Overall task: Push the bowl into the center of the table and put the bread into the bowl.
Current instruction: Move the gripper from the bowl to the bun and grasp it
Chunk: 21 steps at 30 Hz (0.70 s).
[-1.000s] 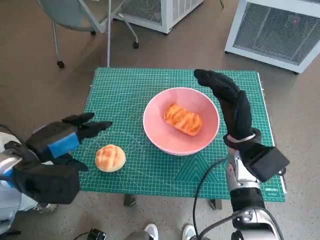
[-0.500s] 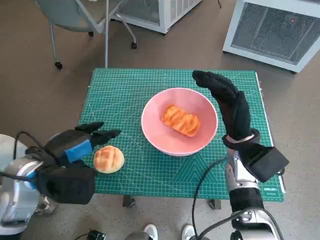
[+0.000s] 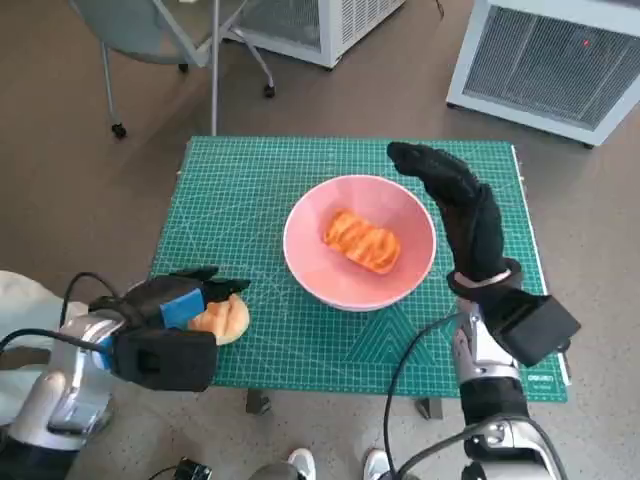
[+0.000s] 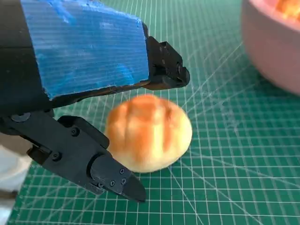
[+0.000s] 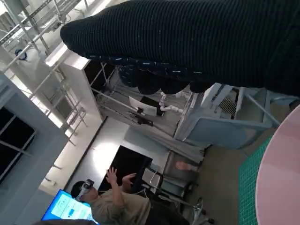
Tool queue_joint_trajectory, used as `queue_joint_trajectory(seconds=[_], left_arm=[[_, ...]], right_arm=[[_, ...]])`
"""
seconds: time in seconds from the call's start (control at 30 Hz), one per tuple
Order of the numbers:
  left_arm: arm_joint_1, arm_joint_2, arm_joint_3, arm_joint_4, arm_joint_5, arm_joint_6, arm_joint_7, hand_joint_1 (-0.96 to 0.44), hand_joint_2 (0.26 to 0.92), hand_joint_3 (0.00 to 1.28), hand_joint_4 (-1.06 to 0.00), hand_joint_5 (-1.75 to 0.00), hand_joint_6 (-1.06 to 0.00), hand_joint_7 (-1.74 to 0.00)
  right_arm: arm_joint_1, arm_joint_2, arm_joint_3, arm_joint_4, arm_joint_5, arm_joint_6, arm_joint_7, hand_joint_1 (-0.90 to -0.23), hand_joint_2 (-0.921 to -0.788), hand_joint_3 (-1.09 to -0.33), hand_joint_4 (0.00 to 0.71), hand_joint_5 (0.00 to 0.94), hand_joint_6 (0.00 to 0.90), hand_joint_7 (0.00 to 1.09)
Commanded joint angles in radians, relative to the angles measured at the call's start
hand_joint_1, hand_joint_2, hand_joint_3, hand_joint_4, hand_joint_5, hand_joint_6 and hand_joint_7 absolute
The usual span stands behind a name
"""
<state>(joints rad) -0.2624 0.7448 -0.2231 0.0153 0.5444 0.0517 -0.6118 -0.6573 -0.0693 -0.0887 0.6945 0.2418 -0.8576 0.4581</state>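
The pink bowl (image 3: 361, 243) sits near the middle of the table (image 3: 240, 190), on the green cutting mat that covers it; a striped orange bread (image 3: 364, 239) lies inside the bowl, slightly toward 3 o'clock of its centre; a second piece, the round bun (image 3: 225, 318), rests on the mat well apart from the bowl, at about 8 o'clock from it and near the table's front edge.

The left hand (image 3: 178, 305) is at the bun, coming in from 9 o'clock; in the left wrist view its fingers (image 4: 108, 171) are spread apart with the bun (image 4: 149, 132) between them, one lying over the top of the bun and one low beside it; they are just beside the bun, but whether they touch it I cannot tell; the hand has hold of nothing that shows plainly.

The right hand (image 3: 460, 215) stands at 3 o'clock of the bowl, just beside its rim, fingers stretched out toward 11 o'clock past the rim and holding nothing; in the right wrist view the glove (image 5: 197, 42) fills the top, the pink rim shows at one edge, and a person (image 5: 112, 199) sits in the background.

On the floor beyond the table stand a chair (image 3: 150, 30) at 11 o'clock and a white grilled unit (image 3: 550, 60) at 1 o'clock.
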Motion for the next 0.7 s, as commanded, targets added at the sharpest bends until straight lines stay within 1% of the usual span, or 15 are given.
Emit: queue_joint_trajectory(seconds=[0.03, 0.2, 0.27, 0.37, 0.43, 0.47, 0.53, 0.57, 0.6, 0.63, 0.67, 0.7], left_arm=[[-0.031, -0.026, -0.034, 0.051, 0.019, 0.009, 0.003, -0.29, 0.735, 0.01, -0.13, 0.00, -0.27, 0.00], [-0.034, -0.027, -0.036, 0.057, 0.020, 0.007, 0.005, -0.28, 0.737, 0.01, -0.12, 0.00, -0.27, 0.00], [-0.044, -0.040, -0.058, 0.090, 0.038, 0.012, 0.014, -0.26, 0.737, 0.01, -0.13, 0.00, -0.27, 0.00], [-0.057, -0.055, -0.082, 0.132, 0.068, 0.008, 0.044, -0.14, 0.755, 0.02, -0.28, -0.03, -0.39, -0.04], [-0.062, -0.058, -0.087, 0.149, 0.081, -0.004, 0.068, -0.08, 0.767, 0.02, -0.37, -0.05, -0.46, -0.05], [-0.065, -0.059, -0.090, 0.161, 0.090, -0.014, 0.088, -0.07, 0.770, 0.03, -0.38, -0.05, -0.48, -0.06], [-0.066, -0.059, -0.096, 0.181, 0.107, -0.038, 0.130, -0.03, 0.793, 0.04, -0.48, -0.08, -0.56, -0.09], [-0.066, -0.058, -0.098, 0.186, 0.111, -0.045, 0.141, -0.02, 0.800, 0.06, -0.55, -0.07, -0.62, -0.11], [-0.065, -0.056, -0.098, 0.191, 0.114, -0.058, 0.156, 0.00, 0.820, 0.09, -0.63, -0.08, -0.67, -0.13], [-0.061, -0.051, -0.096, 0.191, 0.116, -0.080, 0.178, 0.01, 0.822, 0.10, -0.67, -0.09, -0.70, -0.14], [-0.059, -0.048, -0.095, 0.193, 0.117, -0.097, 0.195, 0.01, 0.858, 0.10, -0.67, -0.48, -0.64, -0.55], [-0.055, -0.043, -0.093, 0.193, 0.118, -0.119, 0.214, 0.00, 0.880, 0.12, -0.66, -0.74, -0.59, -0.82]], right_arm=[[0.027, -0.004, -0.006, -0.005, 0.000, 0.013, 0.000, -0.733, -0.921, -0.786, 0.134, 0.002, -0.001, 0.41], [0.028, -0.003, -0.007, -0.007, -0.001, 0.015, 0.000, -0.733, -0.921, -0.786, 0.135, 0.002, -0.001, 0.41], [0.033, -0.004, -0.008, -0.014, -0.001, 0.019, -0.002, -0.733, -0.921, -0.786, 0.135, 0.001, -0.001, 0.41], [0.041, -0.004, -0.007, -0.028, -0.004, 0.024, -0.007, -0.734, -0.921, -0.787, 0.134, 0.001, -0.001, 0.41], [0.043, -0.004, -0.008, -0.032, -0.006, 0.026, -0.009, -0.736, -0.921, -0.788, 0.133, 0.001, -0.001, 0.41], [0.043, -0.003, -0.008, -0.033, -0.007, 0.027, -0.010, -0.736, -0.921, -0.788, 0.133, 0.001, -0.001, 0.41], [0.046, -0.003, -0.008, -0.037, -0.010, 0.029, -0.013, -0.738, -0.921, -0.787, 0.133, 0.001, -0.001, 0.41], [0.047, -0.003, -0.007, -0.039, -0.010, 0.030, -0.014, -0.739, -0.921, -0.786, 0.133, 0.000, -0.001, 0.41], [0.048, -0.003, -0.007, -0.040, -0.012, 0.030, -0.015, -0.738, -0.921, -0.784, 0.133, 0.000, -0.001, 0.41], [0.050, -0.002, -0.007, -0.042, -0.012, 0.030, -0.016, -0.738, -0.921, -0.784, 0.133, 0.000, -0.001, 0.41], [0.051, -0.002, -0.007, -0.042, -0.013, 0.030, -0.016, -0.738, -0.921, -0.783, 0.133, 0.000, -0.001, 0.41], [0.052, -0.002, -0.007, -0.043, -0.015, 0.030, -0.017, -0.738, -0.921, -0.782, 0.133, 0.000, -0.001, 0.41]])
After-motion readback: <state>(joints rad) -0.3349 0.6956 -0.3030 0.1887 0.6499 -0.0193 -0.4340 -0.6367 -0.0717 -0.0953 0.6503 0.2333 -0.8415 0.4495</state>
